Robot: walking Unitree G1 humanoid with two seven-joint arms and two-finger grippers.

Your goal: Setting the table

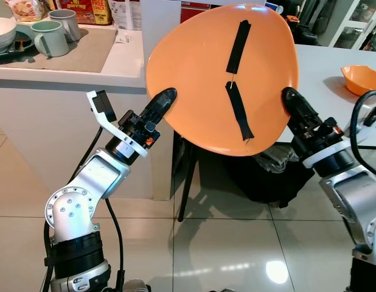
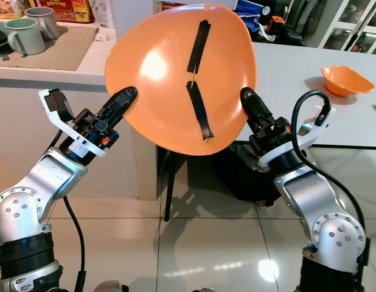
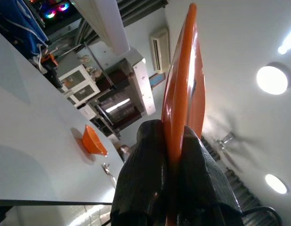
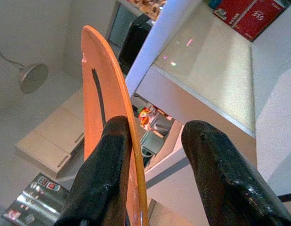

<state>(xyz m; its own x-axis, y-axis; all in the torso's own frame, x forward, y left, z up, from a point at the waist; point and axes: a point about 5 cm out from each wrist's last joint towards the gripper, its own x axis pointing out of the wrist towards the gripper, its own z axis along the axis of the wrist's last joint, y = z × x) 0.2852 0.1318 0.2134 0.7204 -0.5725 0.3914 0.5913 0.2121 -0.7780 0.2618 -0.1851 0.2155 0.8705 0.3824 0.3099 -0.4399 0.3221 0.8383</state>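
Observation:
A large orange plate [image 1: 200, 79] with two black tape strips [image 1: 238, 45] on it is held up on edge in front of me, its face toward my head camera. My left gripper [image 1: 163, 97] is shut on the plate's left rim; in the left wrist view both fingers [image 3: 145, 155] press the orange edge [image 3: 183, 84]. My right gripper [image 1: 291, 97] is at the plate's right rim and stands open. There one finger [image 4: 110, 155] lies against the plate [image 4: 96, 122], and the other is well apart from it.
A grey table [image 1: 322, 79] stands to the right behind the plate, with an orange bowl [image 1: 361, 78] on it. At the left is a white counter [image 1: 121, 64] with a mat and mugs [image 1: 49, 38]. A dark chair and bag [image 1: 261, 176] sit under the table, on the tiled floor.

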